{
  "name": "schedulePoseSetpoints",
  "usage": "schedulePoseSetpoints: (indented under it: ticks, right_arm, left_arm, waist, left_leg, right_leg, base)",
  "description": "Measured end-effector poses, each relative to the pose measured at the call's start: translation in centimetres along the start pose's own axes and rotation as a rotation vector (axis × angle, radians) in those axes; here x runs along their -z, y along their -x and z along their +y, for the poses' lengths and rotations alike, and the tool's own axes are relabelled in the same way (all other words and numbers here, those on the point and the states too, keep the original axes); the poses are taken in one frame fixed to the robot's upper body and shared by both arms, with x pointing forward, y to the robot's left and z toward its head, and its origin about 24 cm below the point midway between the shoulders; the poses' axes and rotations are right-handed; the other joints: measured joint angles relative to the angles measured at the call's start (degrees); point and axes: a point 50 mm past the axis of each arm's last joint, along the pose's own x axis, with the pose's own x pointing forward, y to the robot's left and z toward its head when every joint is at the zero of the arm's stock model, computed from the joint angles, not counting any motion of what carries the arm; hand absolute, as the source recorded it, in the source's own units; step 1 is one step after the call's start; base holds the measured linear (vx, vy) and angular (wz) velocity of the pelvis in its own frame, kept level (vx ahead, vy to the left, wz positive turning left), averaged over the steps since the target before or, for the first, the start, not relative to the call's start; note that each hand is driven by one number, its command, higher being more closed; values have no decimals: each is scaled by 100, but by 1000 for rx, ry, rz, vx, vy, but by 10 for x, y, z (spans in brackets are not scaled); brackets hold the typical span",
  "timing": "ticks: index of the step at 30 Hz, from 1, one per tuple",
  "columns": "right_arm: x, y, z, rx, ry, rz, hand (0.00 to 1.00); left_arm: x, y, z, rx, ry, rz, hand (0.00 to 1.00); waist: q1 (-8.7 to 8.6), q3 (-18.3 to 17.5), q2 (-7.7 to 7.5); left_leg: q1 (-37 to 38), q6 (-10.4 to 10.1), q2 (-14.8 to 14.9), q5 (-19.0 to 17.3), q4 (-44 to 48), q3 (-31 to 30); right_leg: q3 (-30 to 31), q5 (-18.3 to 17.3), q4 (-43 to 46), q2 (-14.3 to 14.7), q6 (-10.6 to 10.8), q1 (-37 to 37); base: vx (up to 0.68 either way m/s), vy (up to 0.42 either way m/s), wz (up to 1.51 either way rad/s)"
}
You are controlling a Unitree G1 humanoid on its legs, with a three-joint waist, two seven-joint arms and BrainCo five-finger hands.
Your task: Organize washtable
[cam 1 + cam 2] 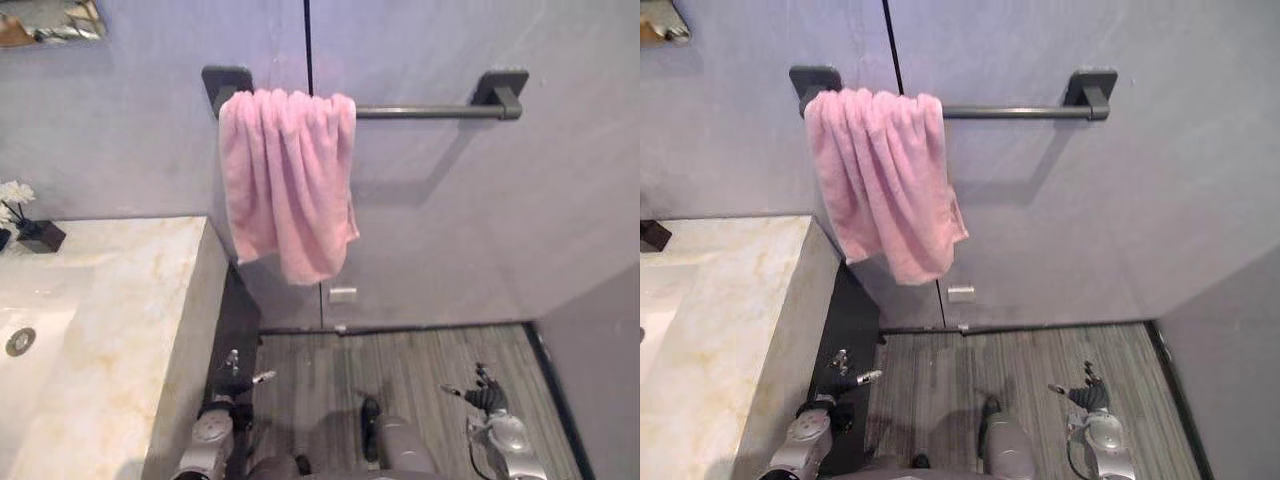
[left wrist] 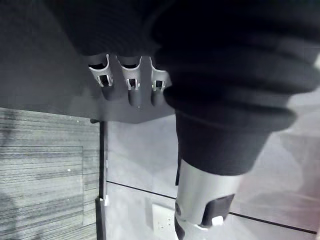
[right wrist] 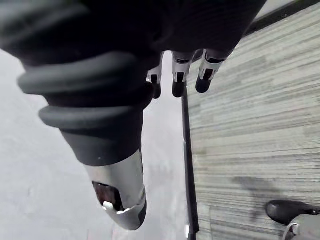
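1. Grey wall (image 1: 480, 220) at the back carries a dark rail (image 1: 430, 112). A pink towel (image 1: 290, 180) hangs bunched over the rail's left end.
2. Marble washtable (image 1: 130, 330) stands at the left, with a sink (image 1: 40, 310) and a small white flower (image 1: 15, 195) by the wall.
3. Striped floor (image 1: 400, 360) lies open between the washtable's side and the right wall.
4. Left hand (image 1: 235, 380) hangs low beside the washtable's side, fingers loosely straight, holding nothing.
5. Right hand (image 1: 484, 392) hangs low over the floor, fingers spread, empty.

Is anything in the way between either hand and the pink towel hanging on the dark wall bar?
Nothing visible. The left hand and right hand hang open near the floor; the pink towel drapes the dark bar above them. The marble counter stands beside the left hand, not between.
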Motion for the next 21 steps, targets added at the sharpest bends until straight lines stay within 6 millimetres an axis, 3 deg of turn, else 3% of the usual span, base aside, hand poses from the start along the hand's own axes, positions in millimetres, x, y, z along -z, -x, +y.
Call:
schedulePoseSetpoints:
  ticks: [2,3,4,8,9,10,13,18,21]
  right_arm:
    - [5,3,1,-3,-4,14,0]
    - [11,6,1,2,-10,29,0]
    - [12,6,0,5,-16,34,0]
    - [6,0,-7,44,-53,29,0]
    - [6,0,-9,55,-59,32,0]
    - [7,0,-10,59,-56,38,0]
    - [13,1,-8,62,-58,63,0]
    - [14,2,-7,65,-59,70,0]
    - [11,1,-6,60,-59,61,0]
  left_arm:
    - [1,1,-7,7,34,3,0]
    - [3,3,-11,12,52,7,0]
    - [6,4,-13,14,55,14,0]
    - [4,3,-10,-1,67,10,0]
    - [4,3,-10,-4,69,9,0]
    - [4,2,-9,-6,70,9,0]
    - [3,2,-5,-16,62,5,0]
    - [-2,2,-5,-6,57,-17,0]
    - [-27,7,-7,10,82,-143,0]
  waist:
    - [2,41,47]
    - [57,60,104]
    - [79,81,63]
    - [99,34,156]
    - [103,-8,243]
    - [94,-46,338]
    - [82,-82,236]
    - [46,-95,228]
    - [46,-118,204]
  left_leg:
    - [-582,-224,272,12,1553,166]
    - [-820,-220,544,-19,2223,396]
    - [-872,-207,639,-26,2303,499]
    - [-1022,-226,574,1,880,545]
    - [-944,-361,526,245,25,408]
    - [-899,-234,490,850,-437,293]
    - [-591,-134,304,1004,-907,285]
    - [-383,-33,109,1096,-1278,283]
    - [-317,-24,66,1189,-1473,274]
  right_leg:
    - [-173,-258,-34,67,-69,343]
    - [-309,-340,-81,136,-173,624]
    - [-330,-388,-97,149,-211,732]
    - [-276,-420,-342,107,-190,990]
    - [-277,-422,-398,131,-168,1006]
    - [-264,-458,-404,191,-94,1037]
    - [-283,-404,-726,14,62,1279]
    - [-306,-277,-1193,-116,255,1548]
    - [-331,-209,-1358,-146,282,1611]
  base:
    - [261,-249,42]
    - [249,-194,29]
    - [230,-168,10]
    - [212,-43,-9]
    - [248,91,-8]
    - [223,101,-9]
    - [161,96,9]
    - [101,97,7]
    - [44,32,5]
